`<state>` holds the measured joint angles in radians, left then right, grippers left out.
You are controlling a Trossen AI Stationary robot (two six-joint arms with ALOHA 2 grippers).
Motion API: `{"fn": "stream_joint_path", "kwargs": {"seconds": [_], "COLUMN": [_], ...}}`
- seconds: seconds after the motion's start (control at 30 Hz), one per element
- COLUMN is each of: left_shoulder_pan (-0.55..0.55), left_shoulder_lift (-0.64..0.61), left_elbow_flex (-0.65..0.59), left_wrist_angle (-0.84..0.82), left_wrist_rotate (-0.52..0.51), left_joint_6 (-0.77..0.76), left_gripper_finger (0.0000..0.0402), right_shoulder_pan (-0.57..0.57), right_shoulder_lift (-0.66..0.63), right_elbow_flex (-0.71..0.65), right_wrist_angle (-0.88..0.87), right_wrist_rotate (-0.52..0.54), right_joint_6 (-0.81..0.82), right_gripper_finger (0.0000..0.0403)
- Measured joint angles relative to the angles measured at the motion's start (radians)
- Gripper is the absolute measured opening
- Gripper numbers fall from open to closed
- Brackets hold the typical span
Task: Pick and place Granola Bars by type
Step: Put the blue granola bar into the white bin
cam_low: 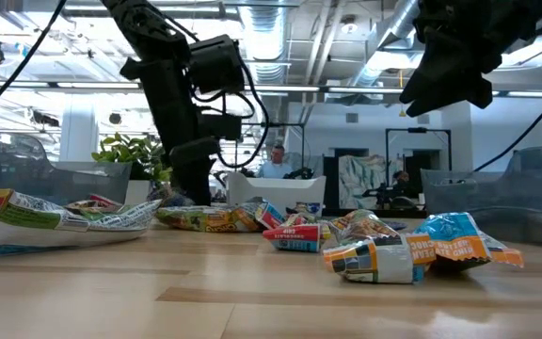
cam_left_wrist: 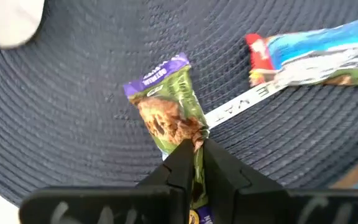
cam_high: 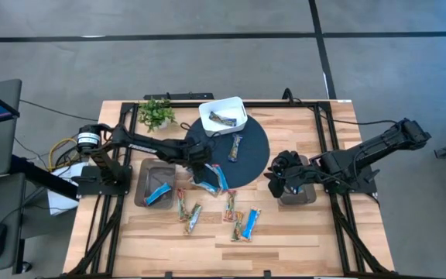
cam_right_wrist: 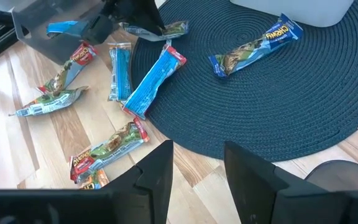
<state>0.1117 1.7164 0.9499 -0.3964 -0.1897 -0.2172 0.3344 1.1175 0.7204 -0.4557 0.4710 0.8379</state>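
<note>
Left end effector pinches green-purple bar — wrist view only.

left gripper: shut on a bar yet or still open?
Shut on a bar. In the left wrist view the left gripper has its fingers pinched together on the end of a green-and-purple granola bar lying on the dark round mat.

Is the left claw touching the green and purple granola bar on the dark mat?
Touching. The left wrist view shows the left claw closed on the end of the green and purple granola bar.
</note>
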Motion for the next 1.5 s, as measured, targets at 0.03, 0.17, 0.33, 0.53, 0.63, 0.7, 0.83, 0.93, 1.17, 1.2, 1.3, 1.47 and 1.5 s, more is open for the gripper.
{"fn": "stream_joint_path", "kwargs": {"seconds": [0.03,0.17,0.33,0.53,0.63,0.7,0.83,0.93,1.17,1.2,1.3,1.47,1.5], "left_shoulder_pan": [0.0,0.0,0.0,0.015,0.049,0.084,0.164,0.217,0.291,0.296,0.305,0.306,0.306], "left_shoulder_lift": [0.0,0.0,0.0,0.0,0.0,0.007,0.03,0.05,0.072,0.072,0.072,0.071,0.071], "left_elbow_flex": [0.014,0.09,0.211,0.333,0.339,0.339,0.337,0.339,0.338,0.339,0.349,0.357,0.357], "left_wrist_angle": [-0.01,-0.064,-0.111,-0.062,0.025,0.071,0.088,0.111,0.122,0.122,0.114,0.145,0.158], "left_wrist_rotate": [0.001,0.0,-0.009,-0.116,-0.182,-0.193,-0.174,-0.157,-0.124,-0.124,-0.129,-0.129,-0.129], "left_joint_6": [0.009,0.059,0.141,0.335,0.42,0.443,0.444,0.443,0.404,0.401,0.4,0.424,0.434], "left_gripper_finger": [0.0022,0.0021,0.0016,0.0016,0.0016,0.0016,0.0016,0.0016,0.0016,0.0016,0.0016,0.0021,0.0027], "right_shoulder_pan": [0.0,0.0,0.0,0.0,0.0,0.0,0.0,-0.001,-0.001,-0.001,-0.001,-0.003,-0.003], "right_shoulder_lift": [0.0,0.0,0.0,0.0,0.0,0.0,0.0,0.0,0.0,0.0,0.0,0.0,0.0], "right_elbow_flex": [0.0,0.0,0.0,0.0,0.0,0.0,0.0,0.0,0.0,0.0,0.0,0.0,0.0], "right_wrist_angle": [0.0,-0.001,-0.001,-0.002,-0.002,-0.001,-0.002,0.0,-0.001,0.001,0.001,0.001,0.0], "right_wrist_rotate": [0.0,0.001,0.001,0.003,0.003,0.004,0.034,0.06,0.066,0.066,0.066,0.066,0.066], "right_joint_6": [0.0,-0.001,-0.001,-0.006,-0.009,-0.009,-0.01,-0.011,-0.019,-0.019,-0.019,-0.019,-0.019], "right_gripper_finger": [0.0134,0.0134,0.0134,0.0134,0.0134,0.0134,0.0134,0.0134,0.0134,0.0134,0.0134,0.0134,0.0134]}}
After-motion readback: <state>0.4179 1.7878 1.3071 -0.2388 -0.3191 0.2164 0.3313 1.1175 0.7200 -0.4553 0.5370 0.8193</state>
